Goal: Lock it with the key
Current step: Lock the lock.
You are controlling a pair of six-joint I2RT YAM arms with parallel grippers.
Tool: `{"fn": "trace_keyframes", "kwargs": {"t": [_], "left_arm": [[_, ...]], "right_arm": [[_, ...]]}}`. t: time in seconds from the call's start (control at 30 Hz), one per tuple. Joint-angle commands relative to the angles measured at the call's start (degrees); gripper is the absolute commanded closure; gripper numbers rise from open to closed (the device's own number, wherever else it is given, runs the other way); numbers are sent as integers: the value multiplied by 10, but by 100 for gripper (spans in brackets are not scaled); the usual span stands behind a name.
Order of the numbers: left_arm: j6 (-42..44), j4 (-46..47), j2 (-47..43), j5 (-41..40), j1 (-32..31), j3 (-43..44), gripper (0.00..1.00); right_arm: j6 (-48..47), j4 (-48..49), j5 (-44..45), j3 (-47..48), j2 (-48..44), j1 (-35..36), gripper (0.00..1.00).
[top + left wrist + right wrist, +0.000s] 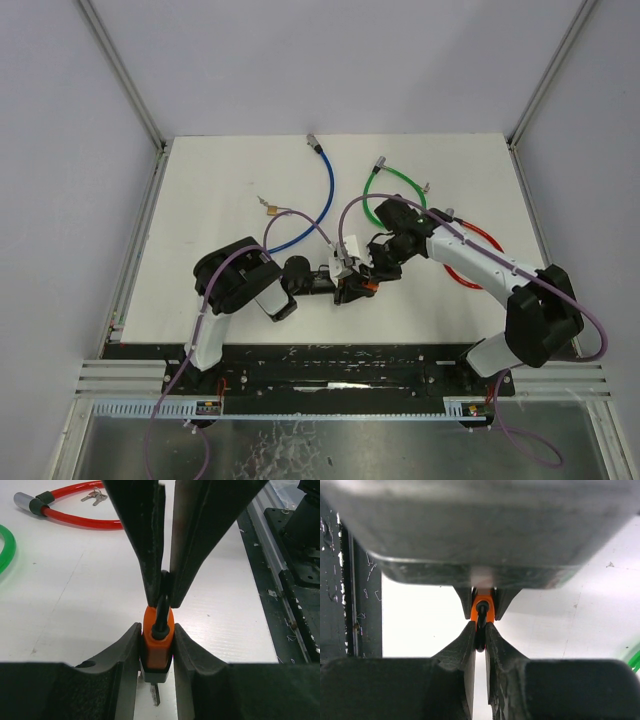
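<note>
An orange padlock (152,647) with a grey base is held just above the white table, and my left gripper (157,628) is shut on its body. A thin metal piece, seemingly the key (156,694), sticks out under the base. The lock's black shackle (162,607) points up toward my right gripper. My right gripper (480,628) comes in from the opposite side, its fingers (145,545) pressed on the shackle (480,636). From above, both grippers meet at the padlock (368,288) near the table's front middle.
A red cable lock (75,519) with a bunch of keys (94,496) lies behind the right arm. A green cable (395,180), a blue cable (322,200) and a small brass padlock (270,208) lie farther back. A black rail (282,580) runs along the table's near edge.
</note>
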Motion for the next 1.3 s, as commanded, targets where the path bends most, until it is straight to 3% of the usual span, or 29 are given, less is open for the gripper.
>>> {"fn": "trace_keyframes", "kwargs": {"t": [0.0, 0.1, 0.4, 1.27], "left_arm": [[12, 53, 5, 4, 2, 0, 100], [10, 53, 5, 5, 3, 1, 100], [5, 53, 4, 13, 4, 2, 100], [3, 56, 16, 13, 30, -10, 100]], "right_arm": [[-7, 15, -46, -8, -24, -7, 85], [-7, 20, -49, -11, -40, -11, 93], [-34, 7, -29, -22, -4, -12, 100], [-69, -46, 28, -26, 148, -11, 100]]}}
